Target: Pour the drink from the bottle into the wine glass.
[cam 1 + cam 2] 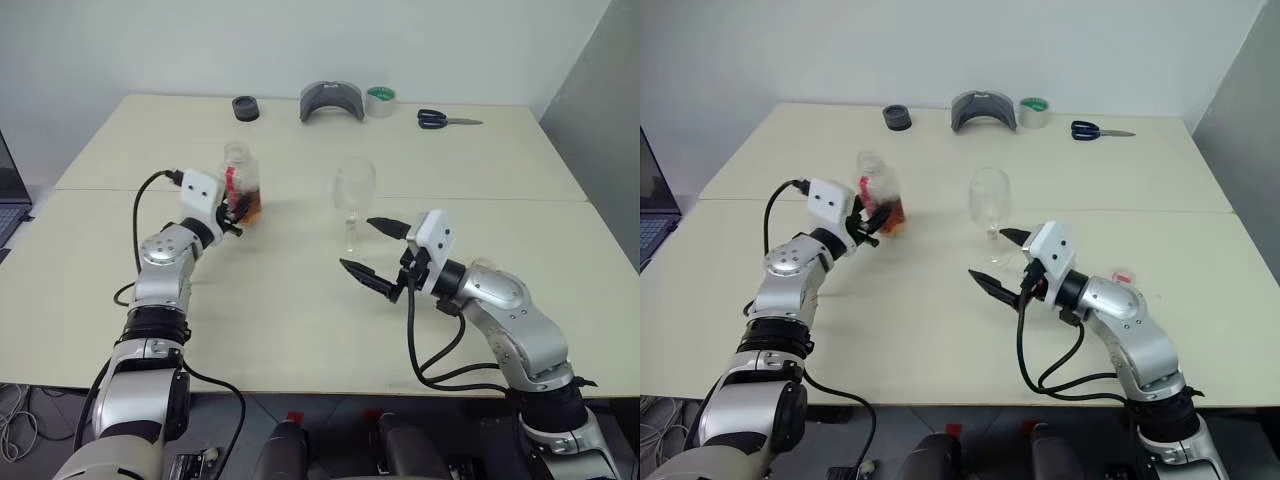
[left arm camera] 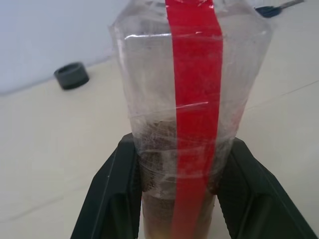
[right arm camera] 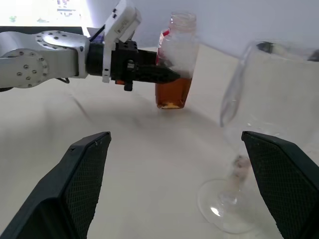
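Left gripper (image 1: 236, 212): I have it clamped on the bottle (image 1: 241, 183), one black finger (image 2: 112, 196) on each side of the lower body; centre-left of the head views.
Bottle: upright or nearly so, no cap on its mouth; red label strip faces the left wrist camera. I cannot tell whether its base touches the table (image 1: 300, 310).
Drink (image 3: 173, 92): reddish-brown, fills the bottom part of the bottle.
Right gripper (image 1: 372, 254): jaws spread wide, holding nothing; just right of centre.
Glass (image 1: 353, 195): upright and empty at frame centre, just beyond the right gripper's fingers and not touched; near the bottle, to its right.
Far edge: black round item (image 1: 245, 108), grey curved object (image 1: 332, 101), tape roll (image 1: 380, 101), scissors (image 1: 445, 120), along the top.
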Robot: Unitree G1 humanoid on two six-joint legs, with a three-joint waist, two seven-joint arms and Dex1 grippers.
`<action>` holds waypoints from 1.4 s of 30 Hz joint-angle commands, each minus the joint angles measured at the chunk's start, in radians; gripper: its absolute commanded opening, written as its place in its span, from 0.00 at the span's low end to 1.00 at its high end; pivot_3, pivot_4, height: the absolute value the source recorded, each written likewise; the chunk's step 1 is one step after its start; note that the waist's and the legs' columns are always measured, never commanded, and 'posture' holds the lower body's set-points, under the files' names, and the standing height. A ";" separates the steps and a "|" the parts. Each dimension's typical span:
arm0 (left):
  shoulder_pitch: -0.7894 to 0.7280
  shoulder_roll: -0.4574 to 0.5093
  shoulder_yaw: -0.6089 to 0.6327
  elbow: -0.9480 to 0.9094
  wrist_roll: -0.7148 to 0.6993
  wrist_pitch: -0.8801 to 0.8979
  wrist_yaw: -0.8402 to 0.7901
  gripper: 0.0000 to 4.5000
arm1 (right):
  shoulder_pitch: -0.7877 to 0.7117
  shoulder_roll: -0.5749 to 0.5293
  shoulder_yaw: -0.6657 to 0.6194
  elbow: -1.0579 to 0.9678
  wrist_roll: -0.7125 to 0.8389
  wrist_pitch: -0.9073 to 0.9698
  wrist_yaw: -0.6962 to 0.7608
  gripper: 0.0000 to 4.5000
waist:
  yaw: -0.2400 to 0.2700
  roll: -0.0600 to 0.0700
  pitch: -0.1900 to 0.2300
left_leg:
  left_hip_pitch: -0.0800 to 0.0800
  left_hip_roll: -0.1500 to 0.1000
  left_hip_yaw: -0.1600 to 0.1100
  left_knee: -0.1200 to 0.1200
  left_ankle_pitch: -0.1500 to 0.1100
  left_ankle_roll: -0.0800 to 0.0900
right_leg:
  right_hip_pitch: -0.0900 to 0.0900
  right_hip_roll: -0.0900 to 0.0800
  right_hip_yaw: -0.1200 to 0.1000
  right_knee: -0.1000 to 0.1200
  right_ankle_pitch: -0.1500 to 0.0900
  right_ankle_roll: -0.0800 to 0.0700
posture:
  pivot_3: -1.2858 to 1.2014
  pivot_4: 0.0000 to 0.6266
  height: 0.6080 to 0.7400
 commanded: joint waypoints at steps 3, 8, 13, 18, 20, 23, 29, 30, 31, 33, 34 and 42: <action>-0.093 0.002 -0.067 -0.092 0.089 -0.119 0.025 0.38 | -0.012 -0.008 -0.079 -0.035 -0.002 -0.023 -0.065 1.00 | 0.000 0.000 0.000 | -0.001 0.000 0.001 0.000 0.000 0.000 | -0.002 0.000 0.000 0.001 0.000 0.000 | 0.52 0.24 1.00; -0.161 -0.001 -0.119 -0.010 0.153 -0.264 0.031 0.38 | -0.029 0.001 -0.106 -0.020 0.002 -0.038 -0.101 1.00 | -0.002 0.000 0.000 | -0.001 0.000 0.002 0.000 0.000 0.001 | -0.003 0.001 0.001 0.001 0.000 0.000 | 0.52 0.24 1.00; -0.220 -0.001 -0.177 0.101 0.227 -0.424 0.037 0.38 | -0.033 0.002 -0.133 -0.023 0.033 -0.035 -0.099 1.00 | -0.002 0.000 0.000 | -0.001 0.000 0.003 0.000 -0.002 0.003 | -0.003 0.001 0.002 0.001 0.000 0.000 | 0.52 0.24 1.00; -0.283 0.017 -0.222 0.216 0.307 -0.555 0.075 0.38 | -0.024 -0.005 -0.143 -0.054 0.078 -0.010 -0.088 1.00 | -0.002 0.000 0.000 | -0.005 -0.001 0.003 0.000 -0.002 0.003 | -0.007 0.001 0.002 0.002 0.000 0.000 | 0.52 0.24 1.00; -0.309 0.020 -0.235 0.256 0.338 -0.593 0.099 0.38 | -0.022 -0.009 -0.140 -0.066 0.089 0.001 -0.089 1.00 | -0.003 0.000 0.000 | -0.008 -0.001 0.002 0.002 -0.002 0.003 | -0.009 0.001 0.001 0.002 0.000 0.000 | 0.52 0.24 1.00; -0.345 0.024 -0.255 0.306 0.384 -0.642 0.143 0.38 | -0.020 -0.016 -0.134 -0.084 0.102 0.016 -0.094 1.00 | -0.002 0.000 0.000 | -0.009 -0.001 0.002 0.003 -0.002 0.003 | -0.009 0.001 0.001 0.002 0.000 0.000 | 0.52 0.24 1.00; -0.403 0.042 -0.302 0.373 0.504 -0.710 0.270 0.38 | -0.020 -0.020 -0.128 -0.102 0.095 0.030 -0.114 1.00 | -0.002 0.000 0.000 | -0.012 -0.001 0.001 0.007 -0.002 0.004 | -0.009 0.001 0.000 0.003 0.001 0.001 | 0.52 0.24 1.00; -0.412 0.046 -0.312 0.379 0.525 -0.716 0.295 0.38 | -0.020 -0.019 -0.127 -0.103 0.095 0.032 -0.117 1.00 | -0.002 0.000 0.000 | -0.012 -0.001 0.001 0.008 -0.002 0.004 | -0.009 0.001 0.001 0.003 0.001 0.002 | 0.52 0.24 1.00; -0.420 0.050 -0.320 0.386 0.543 -0.723 0.320 0.38 | -0.020 -0.019 -0.127 -0.105 0.095 0.033 -0.119 1.00 | -0.002 0.000 0.000 | -0.012 -0.001 0.001 0.009 -0.002 0.004 | -0.009 0.001 0.000 0.003 0.002 0.002 | 0.52 0.24 1.00; -0.434 0.055 -0.334 0.398 0.571 -0.731 0.359 0.38 | -0.019 -0.020 -0.125 -0.107 0.095 0.036 -0.121 1.00 | -0.002 0.000 0.000 | -0.013 -0.002 0.001 0.010 -0.002 0.004 | -0.009 0.001 0.000 0.003 0.002 0.003 | 0.52 0.24 1.00; -0.440 0.059 -0.342 0.403 0.588 -0.736 0.380 0.38 | -0.019 -0.020 -0.124 -0.107 0.094 0.037 -0.122 1.00 | -0.002 0.000 0.000 | -0.013 -0.002 0.001 0.010 -0.002 0.004 | -0.009 0.001 0.001 0.003 0.002 0.003 | 0.52 0.24 1.00; -0.479 0.079 -0.398 0.439 0.686 -0.753 0.502 0.38 | -0.022 -0.023 -0.120 -0.102 0.089 0.041 -0.124 1.00 | -0.002 0.000 0.000 | -0.013 -0.002 0.001 0.011 -0.002 0.004 | -0.009 0.001 0.001 0.003 0.003 0.004 | 0.52 0.24 1.00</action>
